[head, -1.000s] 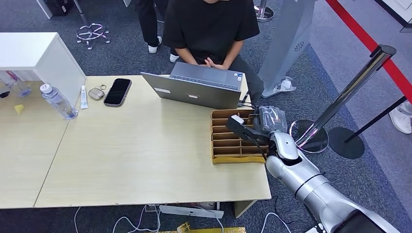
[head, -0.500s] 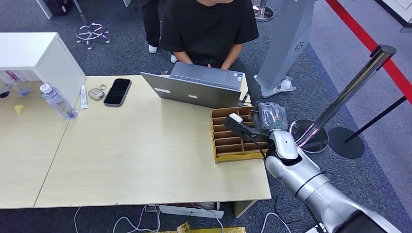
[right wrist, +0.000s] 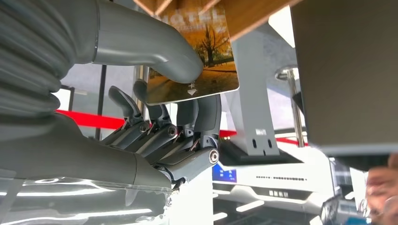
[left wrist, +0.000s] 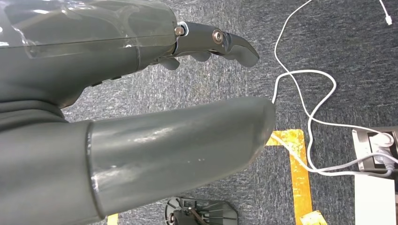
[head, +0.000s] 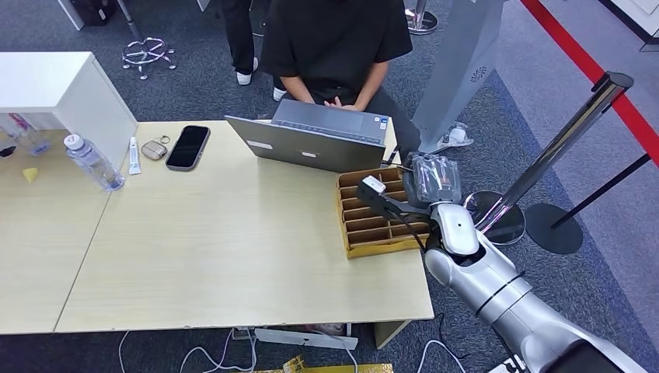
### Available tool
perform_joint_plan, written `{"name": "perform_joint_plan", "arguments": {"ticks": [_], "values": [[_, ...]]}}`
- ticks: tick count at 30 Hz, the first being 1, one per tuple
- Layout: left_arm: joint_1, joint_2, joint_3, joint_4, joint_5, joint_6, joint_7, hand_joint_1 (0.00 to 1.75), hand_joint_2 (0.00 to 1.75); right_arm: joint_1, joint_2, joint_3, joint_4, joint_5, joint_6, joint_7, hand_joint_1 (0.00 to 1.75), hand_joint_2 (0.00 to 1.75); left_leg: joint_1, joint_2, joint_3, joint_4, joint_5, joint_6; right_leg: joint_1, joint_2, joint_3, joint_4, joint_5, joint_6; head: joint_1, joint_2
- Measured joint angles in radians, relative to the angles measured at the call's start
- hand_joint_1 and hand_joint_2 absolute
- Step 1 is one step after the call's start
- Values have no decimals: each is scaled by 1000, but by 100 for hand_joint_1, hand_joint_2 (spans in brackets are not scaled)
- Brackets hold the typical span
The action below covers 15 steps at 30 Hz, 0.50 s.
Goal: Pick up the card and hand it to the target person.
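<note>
One card (right wrist: 192,61) pinched between thumb and fingers (right wrist: 206,112) of right hand (head: 431,180), above one wooden divider tray (head: 353,233); left hand (left wrist: 141,93) held nothing, fingers apart

We see a pale wooden worktop (head: 233,256) standing on dark grey carpet (head: 544,93). A white cabinet (head: 54,85) sits beside it, and a chrome stanchion (head: 559,144) with red tape (head: 591,74) stands nearby. White cables (left wrist: 305,108) lie on the floor.
</note>
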<state>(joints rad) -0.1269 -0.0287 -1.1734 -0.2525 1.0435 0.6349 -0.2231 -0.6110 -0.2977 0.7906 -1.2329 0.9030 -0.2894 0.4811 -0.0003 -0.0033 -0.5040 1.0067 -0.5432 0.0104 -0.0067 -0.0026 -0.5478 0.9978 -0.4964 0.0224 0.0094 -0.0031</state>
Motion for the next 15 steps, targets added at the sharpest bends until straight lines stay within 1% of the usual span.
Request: {"name": "perform_joint_plan", "arguments": {"ticks": [5, 9, 15], "values": [[0, 0, 0, 0, 1, 0, 1, 0, 0, 0, -18, -6, -50, 20, 0, 13, 151, 175, 0, 0, 0, 0, 0, 0, 0, 0, 0, 0, 0, 0, 0, 0], [0, 0, 0, 0, 1, 0, 2, 0, 0, -7, -33, -14, -87, 33, 7, 19, 150, 175, 0, 0, 0, 0, 0, 0, 0, 0, 0, 0, 0, 0, 0, 0], [0, 0, 0, 0, 1, 0, 4, 0, 0, -44, -52, -30, -128, 42, 17, 23, 151, 175, 0, 0, 0, 0, 0, 0, 0, 0, 0, 0, 0, 0, 0, 0]]}}
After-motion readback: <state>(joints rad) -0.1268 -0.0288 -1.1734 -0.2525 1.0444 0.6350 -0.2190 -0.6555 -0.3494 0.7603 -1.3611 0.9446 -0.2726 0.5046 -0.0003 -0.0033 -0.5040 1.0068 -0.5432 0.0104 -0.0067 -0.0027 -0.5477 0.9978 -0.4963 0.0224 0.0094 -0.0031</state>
